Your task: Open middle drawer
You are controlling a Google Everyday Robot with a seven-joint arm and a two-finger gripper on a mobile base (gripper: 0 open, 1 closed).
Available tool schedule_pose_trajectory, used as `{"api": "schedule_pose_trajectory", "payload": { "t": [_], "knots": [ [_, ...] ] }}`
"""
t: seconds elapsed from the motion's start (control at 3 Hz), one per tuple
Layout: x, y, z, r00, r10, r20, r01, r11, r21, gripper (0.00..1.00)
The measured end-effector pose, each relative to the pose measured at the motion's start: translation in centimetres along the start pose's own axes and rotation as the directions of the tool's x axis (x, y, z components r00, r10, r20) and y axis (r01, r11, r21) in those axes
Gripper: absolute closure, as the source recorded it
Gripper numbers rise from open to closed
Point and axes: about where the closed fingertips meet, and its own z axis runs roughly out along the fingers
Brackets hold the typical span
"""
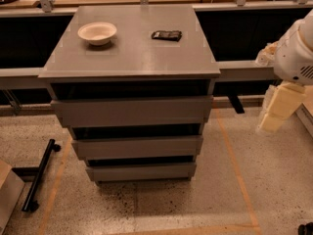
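Note:
A grey cabinet [132,58] with three drawers stands in the middle of the camera view. The middle drawer [137,147] has a plain grey front with a dark gap above it. It sits between the top drawer [132,111] and the bottom drawer [141,171]. None of the three is pulled out. My gripper [275,109] hangs at the far right, below the white arm [296,53]. It is well to the right of the cabinet, higher than the cabinet top, and touches nothing.
A white bowl [97,33] and a small black packet [166,35] lie on the cabinet top. A black bar on wheels [39,174] lies on the speckled floor at the left. Orange tape lines [234,165] frame the cabinet. A low counter rail [244,70] runs behind.

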Motion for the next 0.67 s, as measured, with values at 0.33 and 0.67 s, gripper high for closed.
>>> {"api": "schedule_pose_trajectory", "payload": {
  "t": [0.33, 0.67],
  "knots": [
    [-0.4, -0.5, 4.0, 0.999, 0.002, 0.034, -0.003, 0.9998, 0.021, 0.0],
    [-1.3, -1.7, 9.2, 0.993, 0.01, 0.115, -0.014, 0.9992, 0.038, 0.0]
  ]
}}
